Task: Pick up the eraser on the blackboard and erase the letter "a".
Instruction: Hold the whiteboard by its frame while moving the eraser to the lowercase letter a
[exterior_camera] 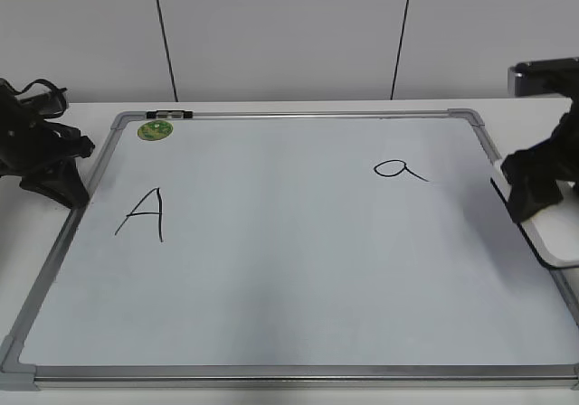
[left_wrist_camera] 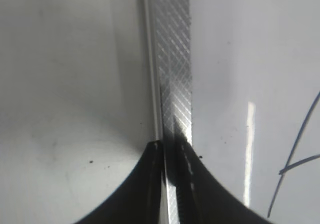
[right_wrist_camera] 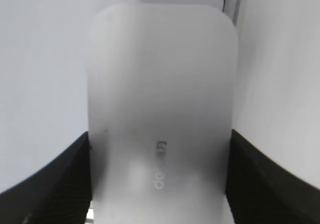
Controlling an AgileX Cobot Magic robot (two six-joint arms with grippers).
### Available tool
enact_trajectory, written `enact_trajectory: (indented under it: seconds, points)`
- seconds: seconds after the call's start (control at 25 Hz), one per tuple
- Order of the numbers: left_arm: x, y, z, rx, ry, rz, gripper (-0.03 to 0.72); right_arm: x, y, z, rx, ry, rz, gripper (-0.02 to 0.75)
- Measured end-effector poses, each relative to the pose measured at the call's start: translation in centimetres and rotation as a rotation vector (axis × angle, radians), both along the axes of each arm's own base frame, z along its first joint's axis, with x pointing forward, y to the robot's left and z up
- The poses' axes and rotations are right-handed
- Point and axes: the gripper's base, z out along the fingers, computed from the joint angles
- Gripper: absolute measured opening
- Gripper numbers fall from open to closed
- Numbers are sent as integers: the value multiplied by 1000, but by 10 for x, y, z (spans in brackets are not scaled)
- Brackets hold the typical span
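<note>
The blackboard (exterior_camera: 271,269) is a large white board with a silver frame, lying flat on the table. The letter "a" (exterior_camera: 399,170) is in black at its upper right. The eraser (exterior_camera: 554,240), white with a dark edge, is at the board's right edge, right of and a little below the "a". My right gripper (exterior_camera: 529,202) is shut on it. In the right wrist view the eraser (right_wrist_camera: 160,69) fills the gap between the two fingers of the right gripper (right_wrist_camera: 159,149). My left gripper (exterior_camera: 56,183) is shut and empty over the board's left frame (left_wrist_camera: 172,59).
A taller capital "A" (exterior_camera: 142,215) is on the board's left half, and its strokes show in the left wrist view (left_wrist_camera: 295,154). A round green sticker (exterior_camera: 155,130) and a small dark clip (exterior_camera: 169,114) sit at the top-left frame. A white wall stands behind the table.
</note>
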Motion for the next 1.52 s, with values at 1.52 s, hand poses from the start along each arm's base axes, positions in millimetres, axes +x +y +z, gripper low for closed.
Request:
enact_trajectory:
  seconds: [1.52]
  points:
    - [0,0,0,3,1,-3,41,177,23,-72,-6,87,115,531]
